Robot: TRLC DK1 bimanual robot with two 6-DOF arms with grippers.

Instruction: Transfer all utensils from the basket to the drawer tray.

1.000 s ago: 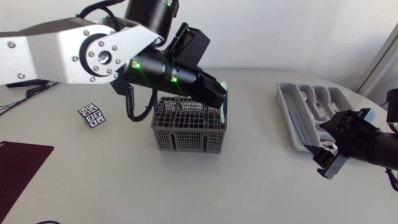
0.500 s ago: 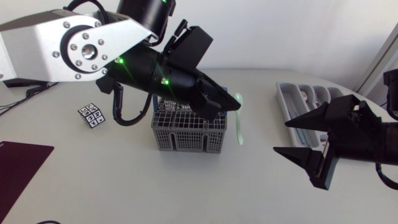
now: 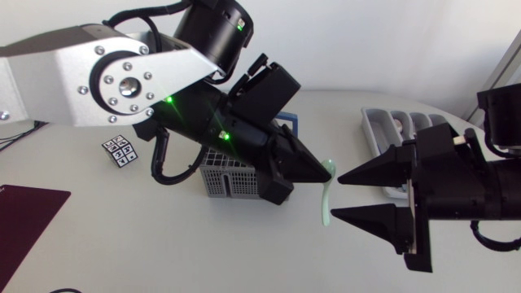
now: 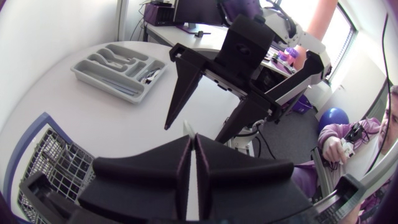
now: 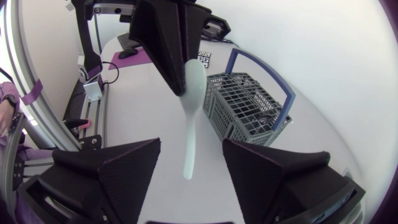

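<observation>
1. Nearest, in from the right: right claw [image 3: 337, 196], fingers spread wide, gripping nothing; tips aimed left.
2. Just left of those tips, level with the gap but seemingly not yet inside it: spoon [image 3: 325, 203], hanging clear of the desk [image 3: 163, 244]; long axis near upright, bowl up, handle down.
3. At its top: left claw [image 3: 323, 172], clamped together on the bowl end.
4. Farther left: basket [image 3: 232, 175]; far right, well apart from the spoon: drawer tray [image 3: 383, 134]; probably a handover, needing a short push left to straddle the handle.
</observation>
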